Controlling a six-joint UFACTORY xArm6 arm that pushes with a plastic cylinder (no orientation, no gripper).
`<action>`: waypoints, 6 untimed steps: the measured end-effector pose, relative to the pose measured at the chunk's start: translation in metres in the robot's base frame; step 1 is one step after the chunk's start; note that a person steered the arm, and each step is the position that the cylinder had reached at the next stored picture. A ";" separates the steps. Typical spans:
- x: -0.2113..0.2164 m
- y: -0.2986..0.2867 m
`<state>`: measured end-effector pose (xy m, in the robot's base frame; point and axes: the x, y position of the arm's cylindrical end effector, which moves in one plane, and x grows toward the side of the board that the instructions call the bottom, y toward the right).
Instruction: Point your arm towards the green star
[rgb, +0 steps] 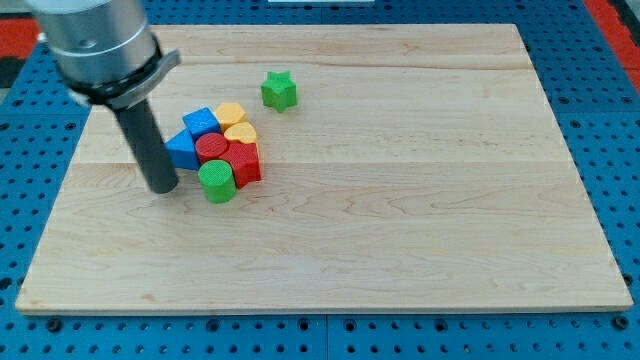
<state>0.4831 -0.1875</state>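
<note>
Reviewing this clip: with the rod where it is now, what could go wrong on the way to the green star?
1. My tip sits at the view's left of the cluster, beside the blue block; a straight line to the green star would likely plough through it.
2. Arriving too fast could nudge the star, which stands alone.

the green star (279, 90) lies flat and alone on the wooden board, toward the view's top.

1. A robotics lab bench: a pale wooden counter (400, 220) rests on a blue perforated base plate (610, 120), its regular holes showing all around the edges.
2. A metal-collared robot arm (95, 45) enters at 10 o'clock.
3. Small coloured plastic blocks (222, 145) form the test set.
</note>
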 end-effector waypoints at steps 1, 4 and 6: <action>0.025 -0.029; 0.110 0.090; 0.067 0.209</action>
<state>0.5498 0.0215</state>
